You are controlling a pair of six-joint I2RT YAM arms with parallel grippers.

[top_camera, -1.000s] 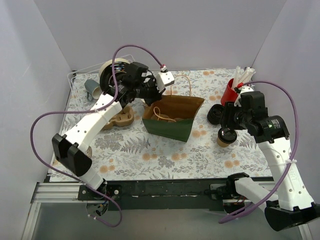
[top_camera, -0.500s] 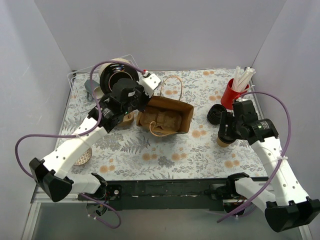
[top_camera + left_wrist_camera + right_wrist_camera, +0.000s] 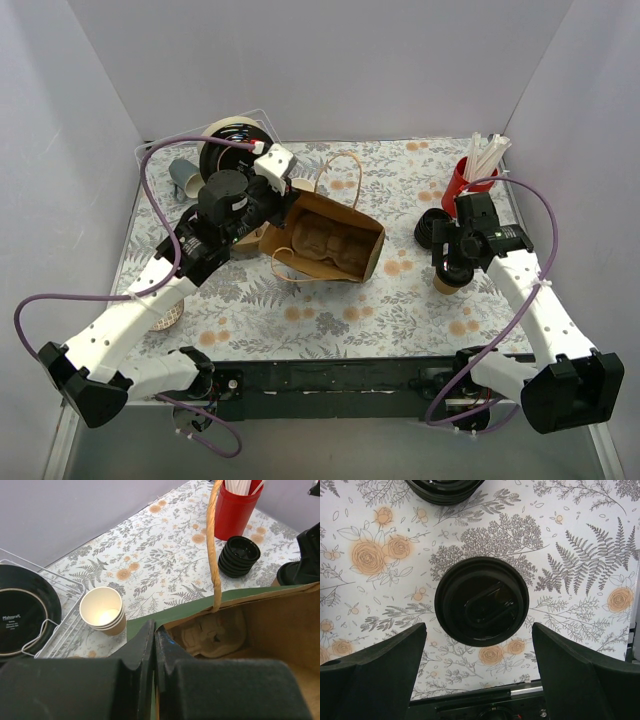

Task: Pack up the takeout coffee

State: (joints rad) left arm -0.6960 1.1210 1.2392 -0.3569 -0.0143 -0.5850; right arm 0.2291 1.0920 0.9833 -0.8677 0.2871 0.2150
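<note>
Left gripper [image 3: 154,632] was clenched on the bag [image 3: 330,245] rim at its 10 o'clock, propping the mouth open. Coffee [image 3: 481,601] stood on the mat [image 3: 570,540] at the bag's 3 o'clock, with the right gripper [image 3: 479,630] above it, jaws released wide and touching nothing. Risk: closing too high could pop the top off, or an off-centre close could tip it.
</note>
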